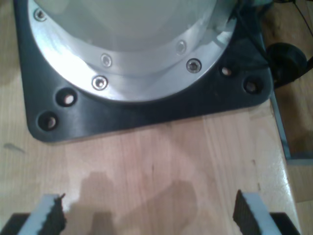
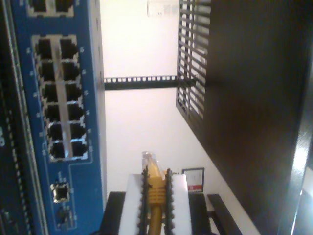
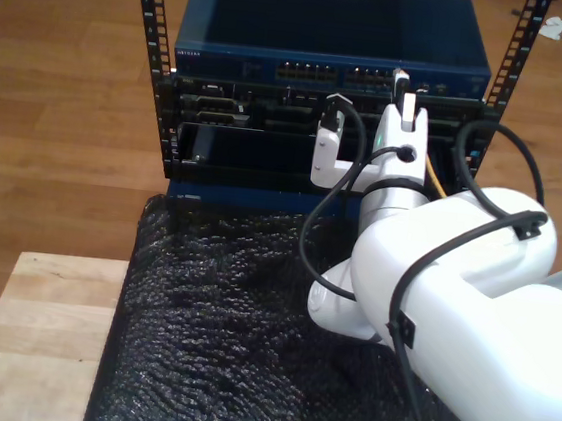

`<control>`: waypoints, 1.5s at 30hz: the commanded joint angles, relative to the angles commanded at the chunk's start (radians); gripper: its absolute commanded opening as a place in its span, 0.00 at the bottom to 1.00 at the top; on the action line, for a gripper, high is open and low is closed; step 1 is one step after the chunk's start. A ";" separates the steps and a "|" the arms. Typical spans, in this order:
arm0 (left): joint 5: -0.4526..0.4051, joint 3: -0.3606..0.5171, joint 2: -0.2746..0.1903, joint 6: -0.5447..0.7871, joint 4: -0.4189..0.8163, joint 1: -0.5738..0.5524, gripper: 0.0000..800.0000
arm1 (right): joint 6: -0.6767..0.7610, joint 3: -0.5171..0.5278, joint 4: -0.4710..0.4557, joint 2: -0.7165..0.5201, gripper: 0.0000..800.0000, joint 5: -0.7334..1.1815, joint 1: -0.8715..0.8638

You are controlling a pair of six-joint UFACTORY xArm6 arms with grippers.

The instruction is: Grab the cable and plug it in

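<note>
In the exterior view, the white arm (image 3: 454, 289) that carries my second gripper takes up the exterior view's right and reaches forward to the equipment rack (image 3: 324, 84), which stands on the wooden floor (image 3: 62, 97). A black bubble-textured mat (image 3: 218, 335) covers the area in front of the rack, with a light wooden table (image 1: 161, 166) edge at the exterior view's lower left. The blue network switch (image 2: 58, 98) sits at the top of the rack; the second wrist view shows its block of paired ports beside the gripper. My second gripper (image 2: 155, 183) is clamped on the cable (image 2: 155, 196): the yellow-orange boot sits between the two ribbed pads, and the clear plug (image 2: 149, 160) projects just past the fingertips. The plug is near the switch face but apart from it, not seated in any port. In the exterior view the cable shows as a thin yellow line beside the arm's wrist. My first gripper (image 1: 149, 213) hangs over the wooden table with its jaws spread wide and nothing between them, facing the black base plate (image 1: 146, 112) and the bolted metal flange (image 1: 137, 73) of an arm.
</note>
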 joint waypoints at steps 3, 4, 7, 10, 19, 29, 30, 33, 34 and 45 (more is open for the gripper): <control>0.000 0.000 0.000 0.000 0.000 0.000 1.00 | 0.000 -0.006 0.008 0.020 0.00 0.000 -0.002; 0.000 0.000 0.000 0.000 0.000 0.000 1.00 | 0.000 -0.006 0.008 0.023 0.00 0.002 -0.002; 0.000 0.000 0.000 -0.002 0.000 0.000 1.00 | 0.003 -0.008 0.009 0.026 0.00 0.003 -0.006; 0.000 0.000 0.000 0.000 0.000 0.000 1.00 | 0.005 -0.021 0.008 0.040 0.00 0.008 -0.011; 0.000 0.000 0.000 -0.002 0.000 0.000 1.00 | 0.008 -0.063 0.002 0.064 0.00 0.017 -0.048; 0.000 0.000 0.000 0.000 0.000 0.000 1.00 | 0.048 -0.055 -0.040 0.066 0.00 0.060 -0.064; 0.000 0.000 0.000 -0.002 0.000 0.000 1.00 | 0.061 -0.054 -0.058 0.066 0.00 0.063 -0.068; 0.000 0.000 0.000 0.000 0.000 0.000 1.00 | 0.078 -0.054 -0.104 0.066 0.00 0.063 -0.083; 0.000 0.000 0.000 -0.002 0.000 0.000 1.00 | 0.078 -0.054 -0.107 0.066 0.00 0.063 -0.083; 0.000 0.000 0.000 0.000 0.000 0.000 1.00 | 0.084 -0.058 -0.121 0.071 0.00 0.063 -0.086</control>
